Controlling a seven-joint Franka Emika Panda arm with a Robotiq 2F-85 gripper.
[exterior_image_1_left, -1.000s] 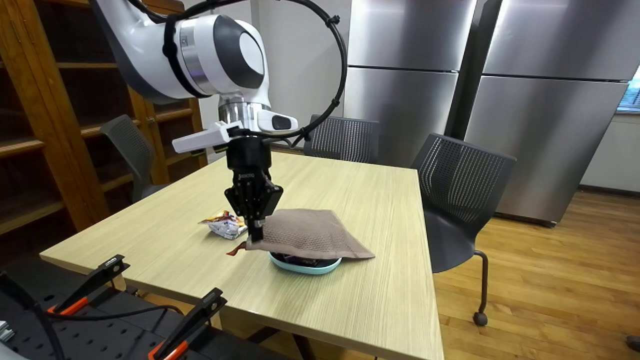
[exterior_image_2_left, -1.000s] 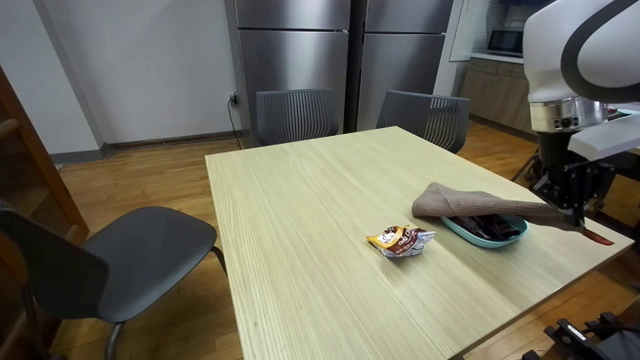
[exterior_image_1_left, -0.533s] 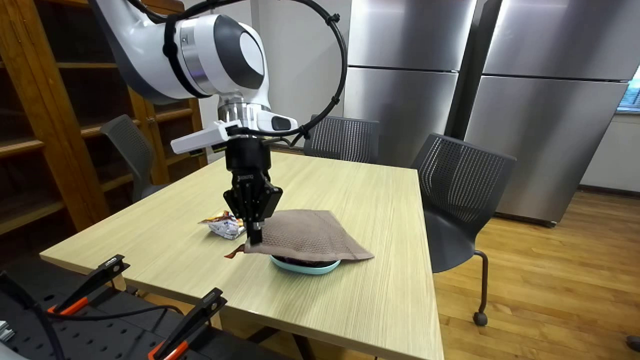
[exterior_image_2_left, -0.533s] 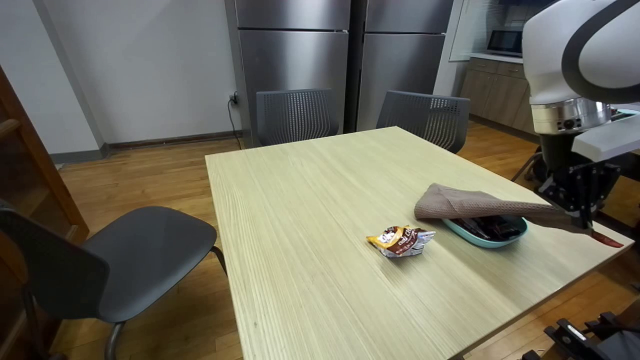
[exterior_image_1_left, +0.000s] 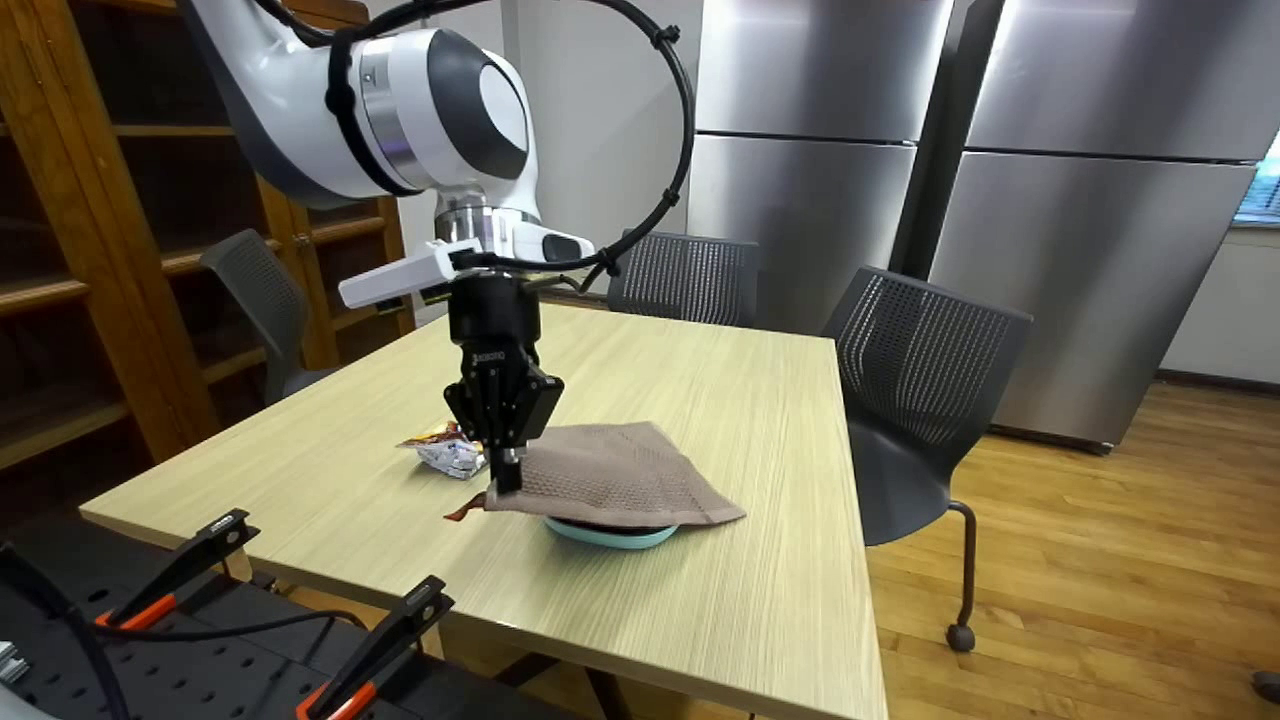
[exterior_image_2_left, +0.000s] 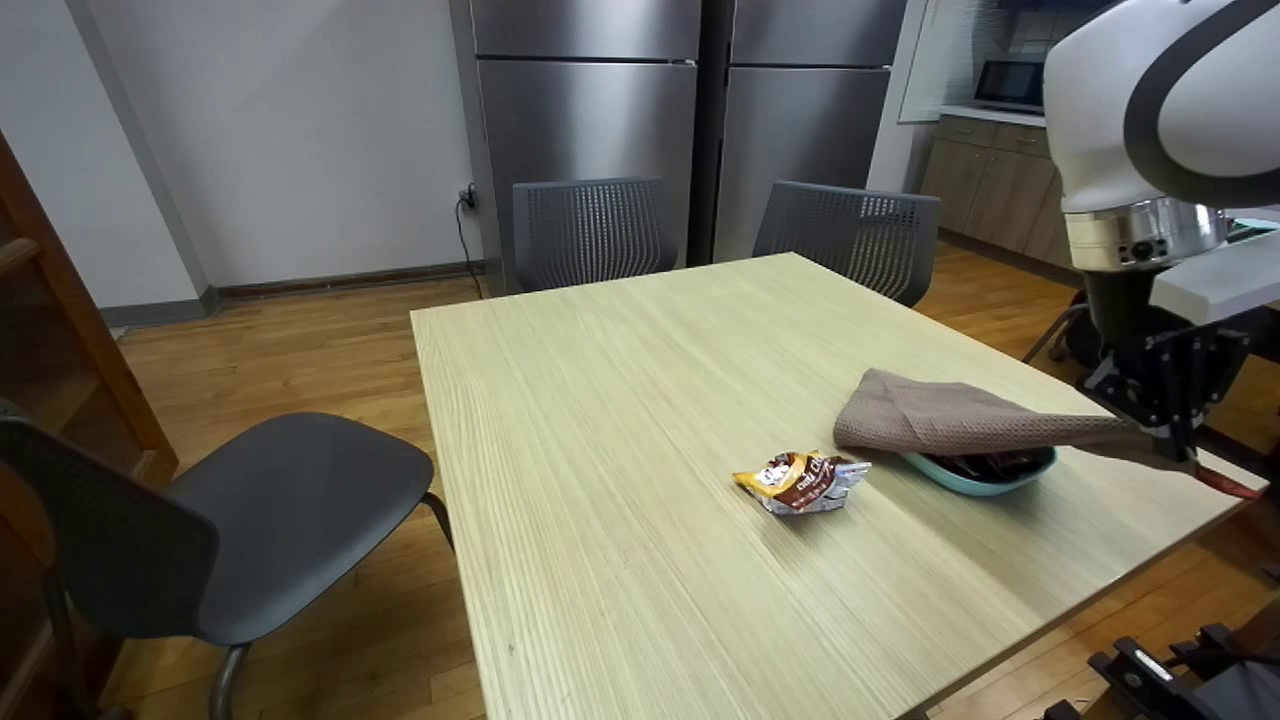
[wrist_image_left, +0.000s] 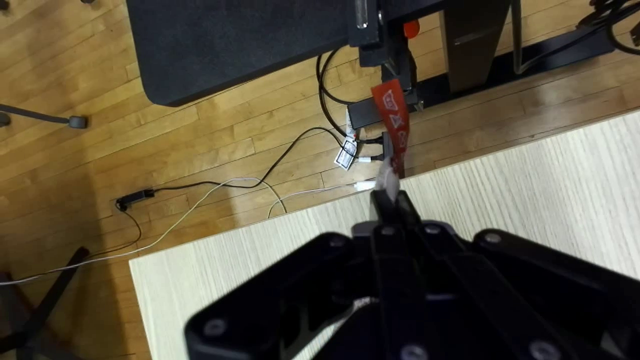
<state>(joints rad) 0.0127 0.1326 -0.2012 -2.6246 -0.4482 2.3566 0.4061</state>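
My gripper is shut on a corner of a brown woven towel and holds that corner a little above the table. It also shows in an exterior view and in the wrist view. A red tag sticks out past the fingertips. The rest of the towel drapes over a light blue dish and rests on the table on the far side. Dark packets in the dish show partly under the towel's edge. A crumpled silver, brown and yellow snack bag lies near the dish.
The light wood table has its near edge close to my gripper. Black and orange clamps stand at the robot's mount. Grey chairs stand round the table. Cables lie on the floor below.
My gripper has moved slightly toward the table's near edge and has dragged the towel along. Less of the dish's contents shows. The dish and the snack bag have not moved.
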